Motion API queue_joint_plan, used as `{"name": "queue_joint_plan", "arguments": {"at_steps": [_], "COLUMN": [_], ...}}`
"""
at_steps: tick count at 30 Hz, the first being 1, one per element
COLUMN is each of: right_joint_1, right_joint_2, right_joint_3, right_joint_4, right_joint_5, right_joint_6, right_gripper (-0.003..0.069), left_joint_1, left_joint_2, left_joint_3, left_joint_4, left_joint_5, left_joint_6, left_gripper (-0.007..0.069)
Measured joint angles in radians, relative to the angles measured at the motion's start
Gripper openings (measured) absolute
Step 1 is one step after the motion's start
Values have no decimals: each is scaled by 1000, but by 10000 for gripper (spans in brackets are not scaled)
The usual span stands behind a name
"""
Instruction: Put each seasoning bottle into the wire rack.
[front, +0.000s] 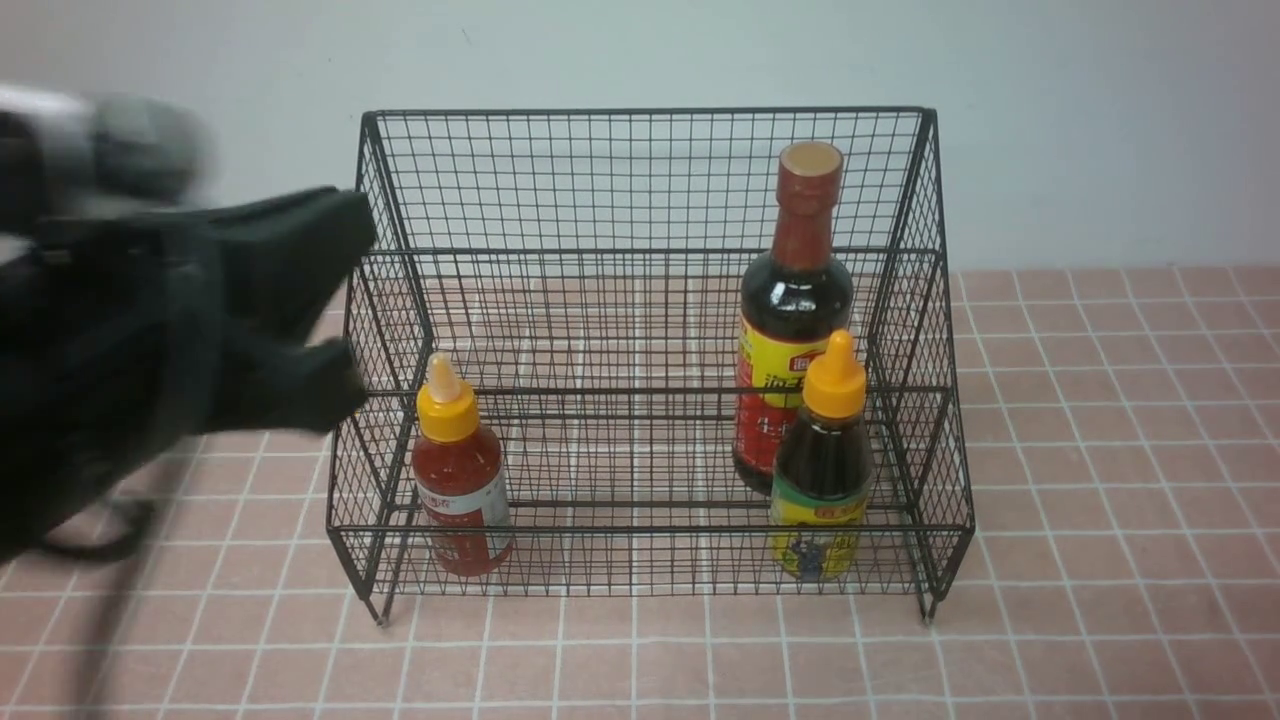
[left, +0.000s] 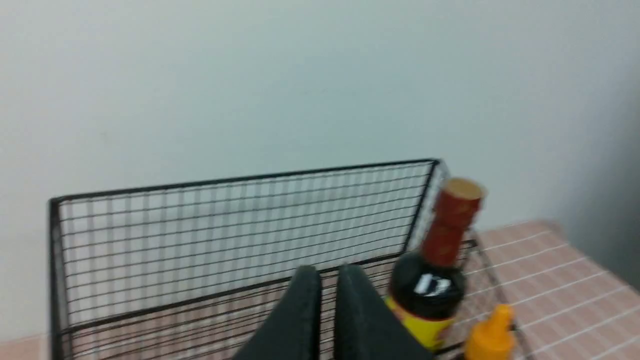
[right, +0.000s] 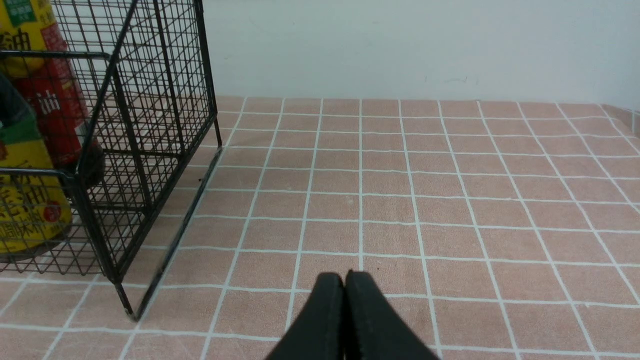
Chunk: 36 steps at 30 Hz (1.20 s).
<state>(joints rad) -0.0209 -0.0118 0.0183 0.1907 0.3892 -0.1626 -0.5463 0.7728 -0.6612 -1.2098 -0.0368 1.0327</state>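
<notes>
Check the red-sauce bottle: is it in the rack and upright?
In and upright. The red-sauce bottle stands on the wire rack's lower front step at its left end, yellow nozzle up, nothing touching it.

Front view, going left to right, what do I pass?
left gripper → red-sauce bottle in the wire rack → tall soy-sauce bottle → small dark bottle with orange cap, slightly right and in front of it.
</notes>
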Motion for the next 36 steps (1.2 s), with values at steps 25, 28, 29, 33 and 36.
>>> {"name": "queue_joint_plan", "arguments": {"at_steps": [25,28,29,33,36], "right_joint_1": [0,0,0,0,0], "right_joint_2": [0,0,0,0,0], "right_joint_3": [0,0,0,0,0], "right_joint_4": [-1,-1,-1,-1,-1], "right_joint_5": [0,0,0,0,0], "right_joint_6": [20,20,20,20,20], "right_gripper": [-15,-15,-15,-15,-15], "left_joint_1": [0,0,0,5,35], "left_joint_2": [-440,-481,-489,-533,-613], "left_joint_3": [0,0,0,17,97], "left_joint_4": [-71,-3,51,364,787], "left_joint_5": [112,112,112,138,168], "left_joint_6": [206,188,141,-146,-558], "left_gripper": [-7,-7,-7,-7,-7]}}
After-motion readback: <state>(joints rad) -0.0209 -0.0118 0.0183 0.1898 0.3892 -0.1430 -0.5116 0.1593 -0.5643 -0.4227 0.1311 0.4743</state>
